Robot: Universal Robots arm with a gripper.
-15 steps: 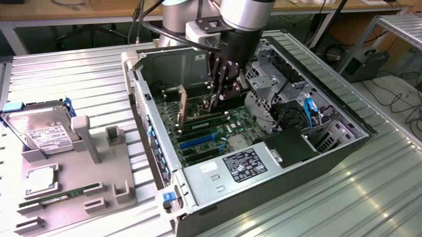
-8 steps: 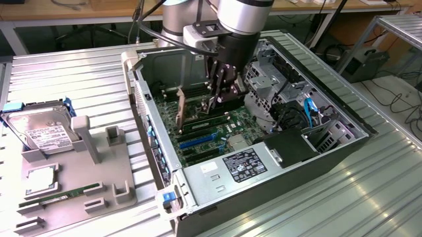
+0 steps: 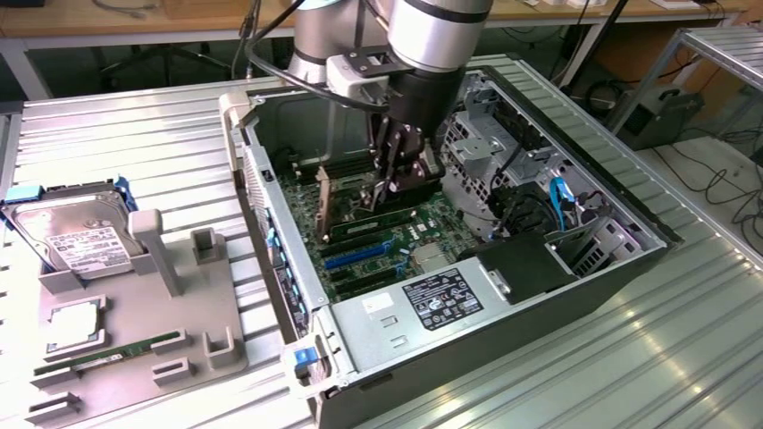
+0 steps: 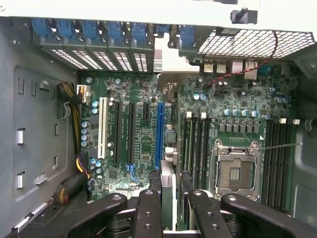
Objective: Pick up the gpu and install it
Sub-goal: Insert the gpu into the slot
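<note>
An open computer case point(image 3: 596, 268) lies on a ribbed metal table point(image 3: 143, 143), its motherboard point(image 4: 143, 144) and empty CPU socket point(image 4: 235, 173) exposed. Beside it, a grey fixture point(image 3: 131, 331) holds a hard drive point(image 3: 71, 237) and a memory stick point(image 3: 113, 355).

Ribbed, glossy sheet-metal table point(image 3: 155, 134) around the computer case. Beneath the pincer, matt green circuit board point(image 4: 138, 148). Pincer fingers point(image 4: 148, 213): matt black plastic.

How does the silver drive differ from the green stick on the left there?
The drive is boxy, silver and white-labelled; the stick is thin, long and green. The drive rests in a blue frame; the stick lies in a gray holder. Both sit outside the case.
</note>
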